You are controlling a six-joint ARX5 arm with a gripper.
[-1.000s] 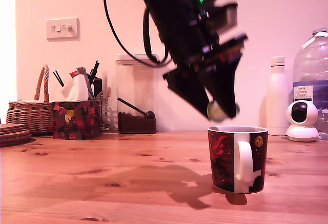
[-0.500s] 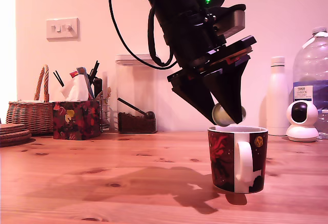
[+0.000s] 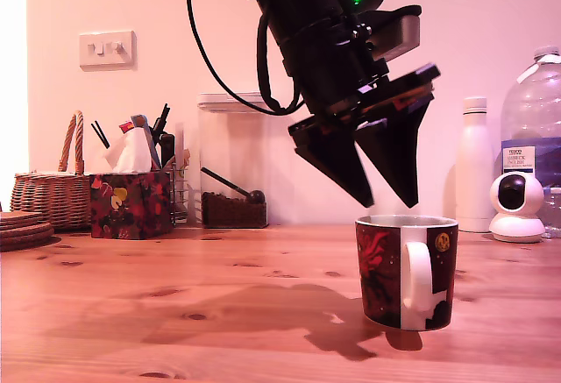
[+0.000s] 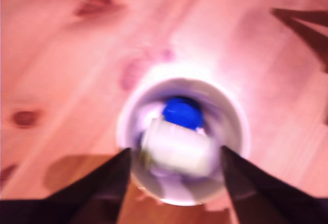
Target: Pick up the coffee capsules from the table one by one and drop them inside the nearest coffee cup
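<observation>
The coffee cup [image 3: 406,273], dark with a red pattern and a white handle, stands on the pine table [image 3: 175,295] toward the exterior view's right. My gripper [image 3: 390,201] hangs open just above its mouth, nothing between the black fingers [image 3: 337,159]. In the wrist view the cup's white rim [image 4: 237,117] lies directly below the gripper [image 4: 175,155]. Inside it a pale, blurred coffee capsule [image 4: 177,149] sits beside a blue capsule [image 4: 182,112]. No capsule shows on the table [image 4: 61,55].
Along the back wall stand a wicker basket [image 3: 48,195], a patterned tissue box [image 3: 131,203], a glass jar [image 3: 232,159], a white bottle [image 3: 474,164], a large water bottle [image 3: 535,120] and a small white camera [image 3: 515,206]. Coasters [image 3: 22,230] lie at the exterior view's left edge.
The gripper carried the pale capsule over the cup's mouth, then opened. The capsule has left the fingers and now lies inside the cup.
</observation>
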